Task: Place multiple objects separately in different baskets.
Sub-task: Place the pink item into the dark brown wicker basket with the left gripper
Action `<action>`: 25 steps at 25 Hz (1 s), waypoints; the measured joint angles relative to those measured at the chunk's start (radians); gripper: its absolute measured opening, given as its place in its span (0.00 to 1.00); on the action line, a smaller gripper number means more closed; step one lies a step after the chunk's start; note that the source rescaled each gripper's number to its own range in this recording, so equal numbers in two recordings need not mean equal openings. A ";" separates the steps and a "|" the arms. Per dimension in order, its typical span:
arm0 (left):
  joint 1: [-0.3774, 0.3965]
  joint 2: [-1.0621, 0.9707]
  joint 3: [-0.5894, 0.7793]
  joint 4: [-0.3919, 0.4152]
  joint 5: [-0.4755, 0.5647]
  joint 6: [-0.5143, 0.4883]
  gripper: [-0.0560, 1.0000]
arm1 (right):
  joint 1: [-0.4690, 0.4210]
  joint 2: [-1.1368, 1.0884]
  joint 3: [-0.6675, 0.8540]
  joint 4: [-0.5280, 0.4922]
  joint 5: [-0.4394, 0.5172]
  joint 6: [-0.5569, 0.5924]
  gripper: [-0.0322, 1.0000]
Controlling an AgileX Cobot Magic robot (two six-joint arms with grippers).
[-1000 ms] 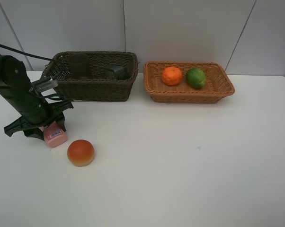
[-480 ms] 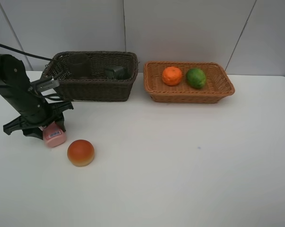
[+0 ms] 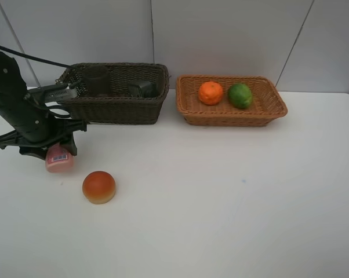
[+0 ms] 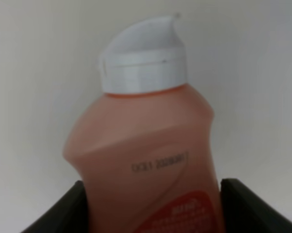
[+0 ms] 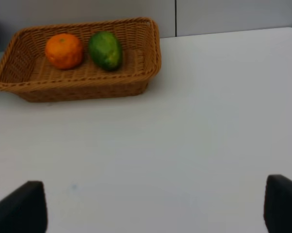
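We are seeing open table (image 3: pixel 232 208) stretching across the middle and right. Along the far side, the dark basket (image 3: pixel 119 109) and light basket (image 3: pixel 221 117) are blocking the way, a narrow gap lying between them. At the left, the left arm (image 3: pixel 21 113), pink bottle (image 3: pixel 59 161) and bun (image 3: pixel 98 186) are crowding the space.

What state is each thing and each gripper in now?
pink bottle: capped, clamped in left gripper
right gripper: open, empty
bun: loose on table
orange: in light basket
green fruit: in light basket
cup: in dark basket
pump bottle: in dark basket
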 joint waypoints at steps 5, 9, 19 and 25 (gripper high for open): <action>-0.035 -0.043 0.000 0.002 0.021 0.240 0.69 | 0.000 0.000 0.000 0.000 0.000 0.000 0.96; -0.067 -0.075 0.000 0.001 0.018 0.304 0.69 | 0.000 0.000 0.000 0.000 0.000 0.000 0.96; -0.087 -0.158 -0.075 -0.018 -0.051 0.314 0.69 | 0.000 0.000 0.000 0.001 0.000 0.000 0.96; -0.087 -0.166 -0.109 0.014 -0.258 0.315 0.69 | 0.000 0.000 0.000 0.001 0.000 0.000 0.96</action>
